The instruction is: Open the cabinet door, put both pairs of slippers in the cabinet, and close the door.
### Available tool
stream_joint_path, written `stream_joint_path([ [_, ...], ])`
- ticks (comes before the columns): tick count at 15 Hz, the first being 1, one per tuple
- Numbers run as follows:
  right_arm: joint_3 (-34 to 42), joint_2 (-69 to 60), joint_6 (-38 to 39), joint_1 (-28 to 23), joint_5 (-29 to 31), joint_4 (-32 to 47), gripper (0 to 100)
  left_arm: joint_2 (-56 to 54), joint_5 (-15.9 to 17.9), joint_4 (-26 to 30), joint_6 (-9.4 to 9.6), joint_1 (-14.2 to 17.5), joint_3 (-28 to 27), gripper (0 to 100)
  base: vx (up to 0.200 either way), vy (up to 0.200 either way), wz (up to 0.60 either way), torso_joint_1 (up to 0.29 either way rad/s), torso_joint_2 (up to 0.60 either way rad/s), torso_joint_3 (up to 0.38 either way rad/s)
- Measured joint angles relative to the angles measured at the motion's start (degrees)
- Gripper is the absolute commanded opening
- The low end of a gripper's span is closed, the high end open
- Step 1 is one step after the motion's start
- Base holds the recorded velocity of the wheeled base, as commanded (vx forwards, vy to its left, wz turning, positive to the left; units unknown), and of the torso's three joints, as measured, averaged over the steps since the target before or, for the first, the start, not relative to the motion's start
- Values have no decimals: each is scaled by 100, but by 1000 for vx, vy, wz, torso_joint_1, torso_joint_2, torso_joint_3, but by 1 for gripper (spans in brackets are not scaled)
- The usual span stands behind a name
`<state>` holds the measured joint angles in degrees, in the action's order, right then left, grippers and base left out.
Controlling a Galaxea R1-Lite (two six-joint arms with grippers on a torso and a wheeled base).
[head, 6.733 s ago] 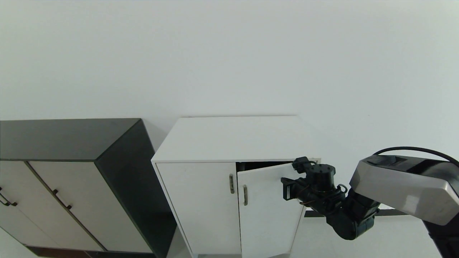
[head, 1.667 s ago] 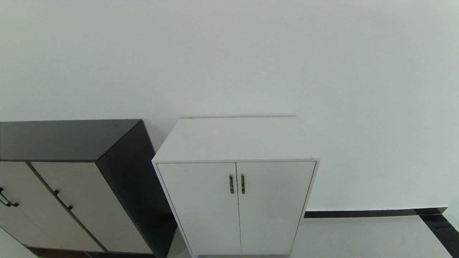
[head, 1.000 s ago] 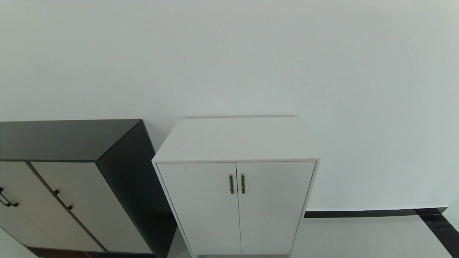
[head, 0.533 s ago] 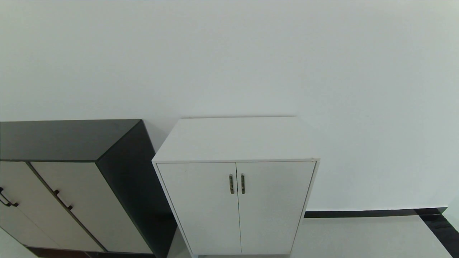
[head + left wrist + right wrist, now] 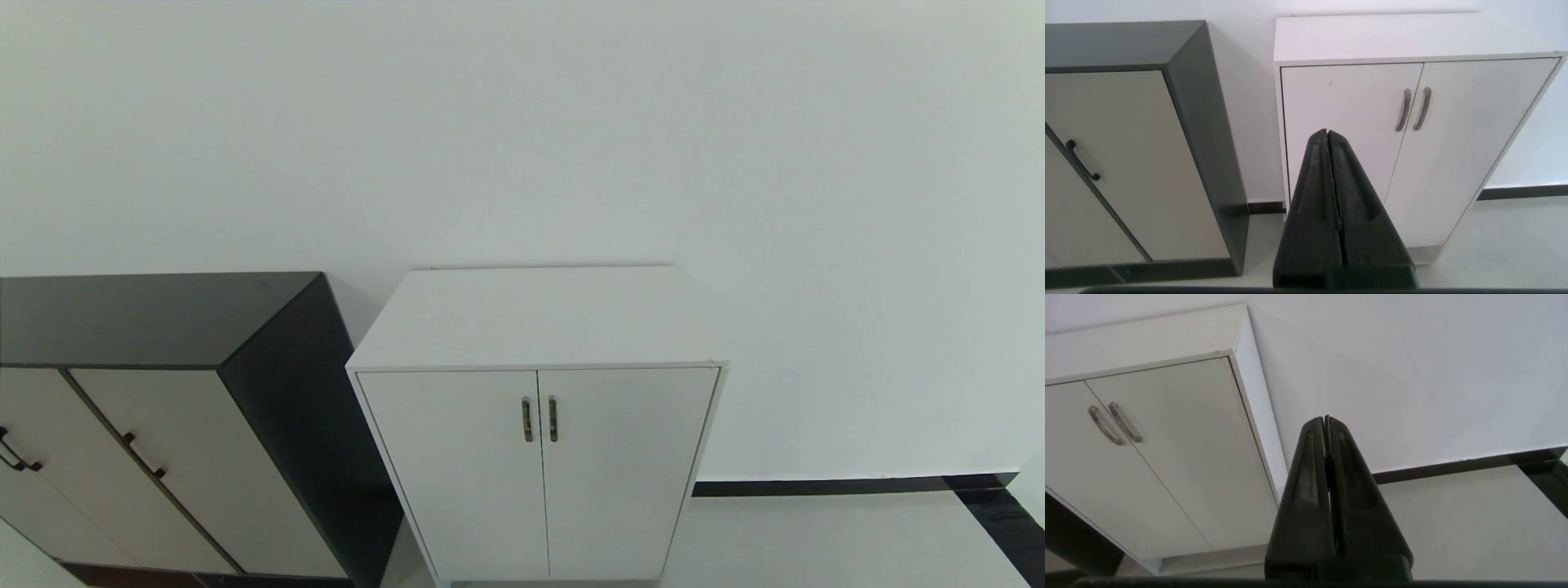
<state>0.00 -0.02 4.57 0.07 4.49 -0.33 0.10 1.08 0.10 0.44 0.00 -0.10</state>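
Before the white cabinet [image 5: 457, 474], well apart from its front, the left pincer [image 5: 1327, 139] and the right pincer [image 5: 1326, 425] each hold their fingers pressed flat together, gripping nothing. Both cabinet doors sit shut and flush, their two handles [image 5: 527, 419] side by side at the middle seam. Just beside that cabinet, on its left, stands a black cabinet [image 5: 277, 392] with pale doors, and both back against a plain wall [image 5: 571, 122]

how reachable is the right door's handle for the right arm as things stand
Probably yes. The right gripper, shut, hangs apart from the white cabinet, and nothing stands between it and the right door's handle. It would have to open first.
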Motion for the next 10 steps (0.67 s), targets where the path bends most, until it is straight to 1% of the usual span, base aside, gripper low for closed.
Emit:
stream_joint_path([
  [10,-2,-5,-91,0,-2,6,0,0,-2,0,10,0,0,0,0,0,0,0,0,0],
])
